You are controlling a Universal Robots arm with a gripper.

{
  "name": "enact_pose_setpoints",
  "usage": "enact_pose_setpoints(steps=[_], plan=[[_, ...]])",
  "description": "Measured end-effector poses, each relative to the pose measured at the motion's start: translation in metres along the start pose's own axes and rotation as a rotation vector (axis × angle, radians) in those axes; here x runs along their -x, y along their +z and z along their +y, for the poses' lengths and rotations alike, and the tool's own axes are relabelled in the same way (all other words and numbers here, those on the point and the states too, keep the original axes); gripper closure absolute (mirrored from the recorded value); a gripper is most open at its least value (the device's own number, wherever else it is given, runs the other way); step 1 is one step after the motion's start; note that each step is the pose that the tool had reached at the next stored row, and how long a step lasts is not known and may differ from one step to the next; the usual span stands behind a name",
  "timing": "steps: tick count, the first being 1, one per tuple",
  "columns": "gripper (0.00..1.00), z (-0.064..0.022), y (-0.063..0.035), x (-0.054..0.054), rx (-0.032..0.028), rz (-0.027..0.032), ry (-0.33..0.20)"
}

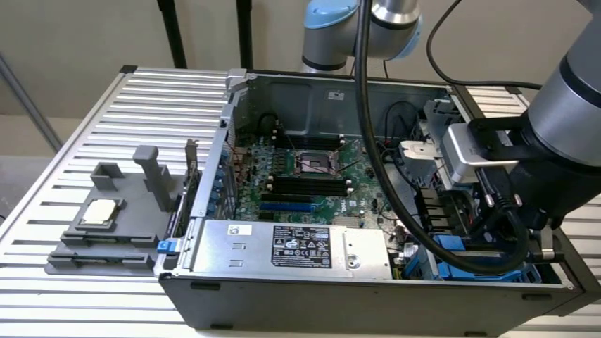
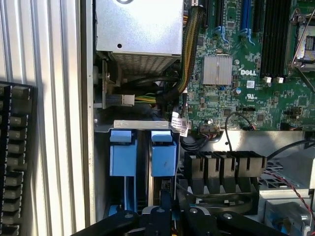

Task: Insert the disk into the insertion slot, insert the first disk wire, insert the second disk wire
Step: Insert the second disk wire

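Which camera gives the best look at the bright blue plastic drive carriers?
The wrist view: the bright blue plastic drive carriers sit side by side, facing the camera. In the exterior view they lie low in the case behind black cables.

The power supply box sits inside the computer case, just beside the motherboard.

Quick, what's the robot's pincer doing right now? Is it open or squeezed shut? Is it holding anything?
Pincer: nearly shut, down among the blue drive carriers in the computer case; whether it grips anything cannot be told.
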State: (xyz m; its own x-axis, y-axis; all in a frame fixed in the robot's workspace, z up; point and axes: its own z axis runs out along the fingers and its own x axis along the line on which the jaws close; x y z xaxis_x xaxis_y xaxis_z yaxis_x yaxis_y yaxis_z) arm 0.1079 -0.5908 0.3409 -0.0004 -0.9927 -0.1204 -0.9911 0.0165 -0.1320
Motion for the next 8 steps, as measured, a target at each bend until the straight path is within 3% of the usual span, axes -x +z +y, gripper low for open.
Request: enact_pose_setpoints(steps=[8], plan=[[0.84, -0.0004, 0.0007, -0.0012, 0.0, -0.0001, 0.0]])
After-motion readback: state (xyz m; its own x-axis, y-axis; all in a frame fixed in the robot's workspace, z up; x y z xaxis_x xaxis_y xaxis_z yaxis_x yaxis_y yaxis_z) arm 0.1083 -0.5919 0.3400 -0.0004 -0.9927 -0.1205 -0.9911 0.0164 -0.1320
